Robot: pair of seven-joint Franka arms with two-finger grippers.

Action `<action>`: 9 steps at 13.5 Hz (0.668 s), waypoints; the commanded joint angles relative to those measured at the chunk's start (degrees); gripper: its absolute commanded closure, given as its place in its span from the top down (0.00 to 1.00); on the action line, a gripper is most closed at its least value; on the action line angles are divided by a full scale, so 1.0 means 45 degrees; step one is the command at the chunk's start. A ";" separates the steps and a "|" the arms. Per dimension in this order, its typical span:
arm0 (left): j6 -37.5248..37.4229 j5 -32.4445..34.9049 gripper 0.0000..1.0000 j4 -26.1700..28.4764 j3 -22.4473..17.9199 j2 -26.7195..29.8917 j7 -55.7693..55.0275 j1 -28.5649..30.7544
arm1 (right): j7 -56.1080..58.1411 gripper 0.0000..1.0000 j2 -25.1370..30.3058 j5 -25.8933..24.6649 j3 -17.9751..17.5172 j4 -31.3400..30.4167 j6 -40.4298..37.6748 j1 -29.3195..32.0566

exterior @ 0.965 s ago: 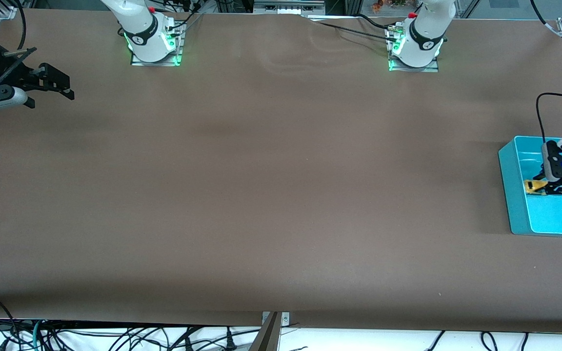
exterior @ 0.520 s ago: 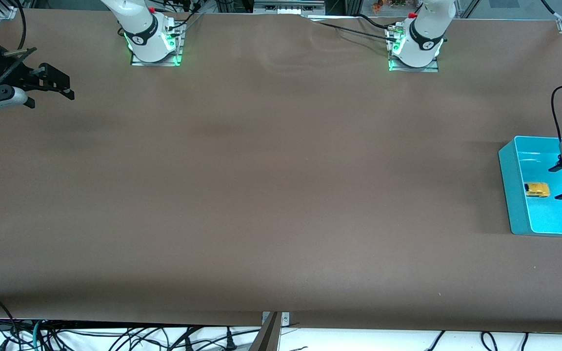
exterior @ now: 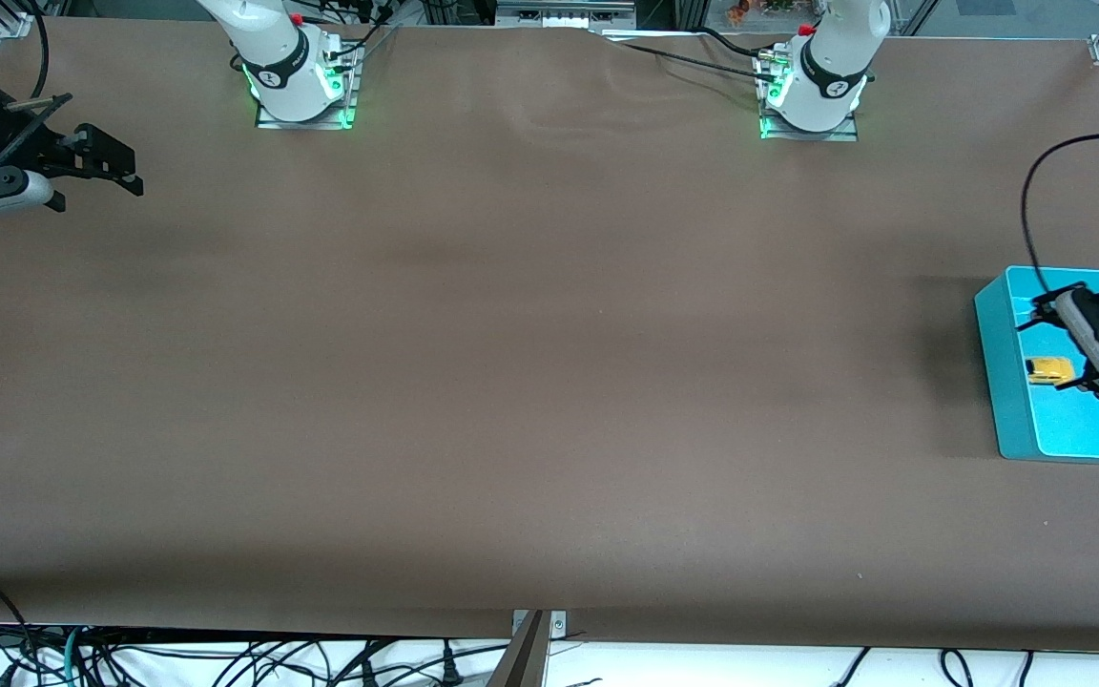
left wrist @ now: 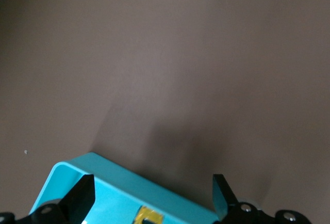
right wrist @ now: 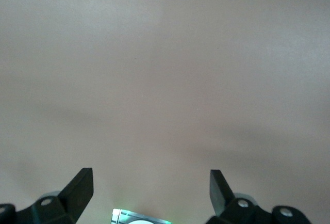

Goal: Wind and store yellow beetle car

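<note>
Left gripper empty, jaws spread, over the bin; car lies loose on the bin floor well below its fingertips. Right gripper spread too, waiting at the right arm's end. Risk: a low fingertip clips the car and flips it out.

Non-task items I see:
teal bin at the left arm's end of the brown table; cables along the near edge.

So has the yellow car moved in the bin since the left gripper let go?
No. The yellow car sits at the same spot by the teal bin's wall; the open left gripper has lifted clear.
</note>
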State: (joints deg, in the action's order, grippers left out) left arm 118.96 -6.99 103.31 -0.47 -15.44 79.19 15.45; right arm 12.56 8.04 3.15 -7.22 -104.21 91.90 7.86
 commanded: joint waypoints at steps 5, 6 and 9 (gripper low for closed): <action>-0.2992 -0.0165 1.00 -0.1353 0.0163 0.1554 -1.1409 -0.2416 | -0.0448 1.00 0.0167 -0.0192 -0.0232 -0.0103 -0.0011 0.0030; -0.3249 -0.0010 1.00 -0.1511 0.0163 0.1710 -1.3051 -0.2708 | -0.0409 1.00 0.0167 -0.0192 -0.0212 -0.0103 -0.0011 0.0030; -0.3330 0.2368 1.00 -0.1901 0.1079 0.1926 -1.4571 -0.2926 | -0.0389 1.00 0.0148 -0.0192 -0.0212 -0.0103 -0.0011 0.0030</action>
State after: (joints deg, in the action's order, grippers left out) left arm 105.35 -1.36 96.61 2.49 -7.07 17.39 2.83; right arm 11.35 8.05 3.01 -8.01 -104.22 91.91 7.86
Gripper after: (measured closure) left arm 0.000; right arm 0.000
